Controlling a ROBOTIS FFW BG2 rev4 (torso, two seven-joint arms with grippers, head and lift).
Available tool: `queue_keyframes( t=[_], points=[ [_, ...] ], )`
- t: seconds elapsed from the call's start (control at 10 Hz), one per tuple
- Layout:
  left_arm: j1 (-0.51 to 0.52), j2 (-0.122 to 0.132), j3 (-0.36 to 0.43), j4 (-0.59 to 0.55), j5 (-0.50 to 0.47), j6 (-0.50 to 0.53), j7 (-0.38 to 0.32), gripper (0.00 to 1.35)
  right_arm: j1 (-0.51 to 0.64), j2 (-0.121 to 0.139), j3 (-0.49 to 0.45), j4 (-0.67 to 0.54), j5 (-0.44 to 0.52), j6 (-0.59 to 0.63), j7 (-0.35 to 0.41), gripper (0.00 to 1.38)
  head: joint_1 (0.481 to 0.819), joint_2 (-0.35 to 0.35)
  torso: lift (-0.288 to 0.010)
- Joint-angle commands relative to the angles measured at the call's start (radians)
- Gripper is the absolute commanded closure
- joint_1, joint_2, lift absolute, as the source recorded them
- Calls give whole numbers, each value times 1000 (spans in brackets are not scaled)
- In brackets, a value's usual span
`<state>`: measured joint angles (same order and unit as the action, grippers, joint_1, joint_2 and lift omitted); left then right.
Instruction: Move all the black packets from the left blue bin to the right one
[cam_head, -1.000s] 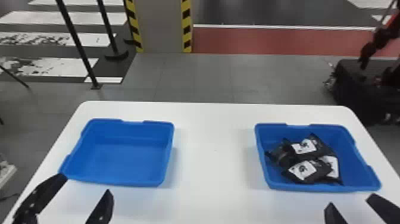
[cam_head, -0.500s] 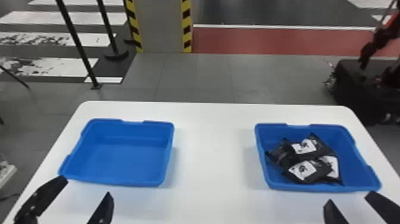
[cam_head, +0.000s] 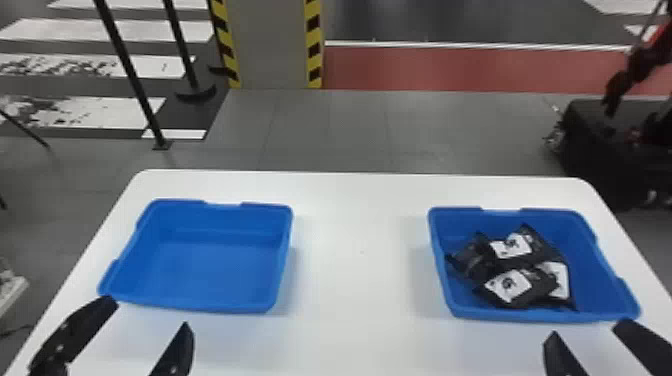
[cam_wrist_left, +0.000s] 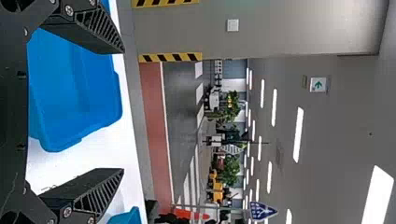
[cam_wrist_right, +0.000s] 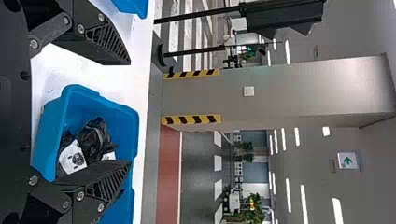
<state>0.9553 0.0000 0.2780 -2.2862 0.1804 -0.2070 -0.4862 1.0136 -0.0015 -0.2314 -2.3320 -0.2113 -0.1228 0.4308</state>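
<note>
Head view: left gripper (cam_head: 148, 314) open, nothing between fingers. Right gripper (cam_head: 586, 330) same, jaws apart, no load. Just ahead of left gripper: left blue bin (cam_head: 210, 270), no black packets visible in it. Just ahead of right gripper: right blue bin (cam_head: 595, 280), with the black packets (cam_head: 540, 285) heaped ahead and a bit left of its fingertips. They overlap, can't give a firm count. Bare table (cam_head: 365, 280) between bins; striped column (cam_head: 272, 45) well beyond.

My read: transfer's done, step in hand is finishing clean. Don't regrasp or tidy the heap. If backing off, go straight toward the body, fingers above rim height, slow, so no tip snags a rim and drags a bin.
</note>
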Motion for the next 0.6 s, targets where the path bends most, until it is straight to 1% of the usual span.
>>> queue_keyframes(
  t=[0.0,0.5],
  points=[
    [2,-3,0,0,-2,6,0,133,0,2,1,2,-2,0,0,295,695,23,-110],
    [-3,-3,0,2,-16,13,0,133,-2,2,4,9,-11,0,0,295,695,21,-110]
  ],
)
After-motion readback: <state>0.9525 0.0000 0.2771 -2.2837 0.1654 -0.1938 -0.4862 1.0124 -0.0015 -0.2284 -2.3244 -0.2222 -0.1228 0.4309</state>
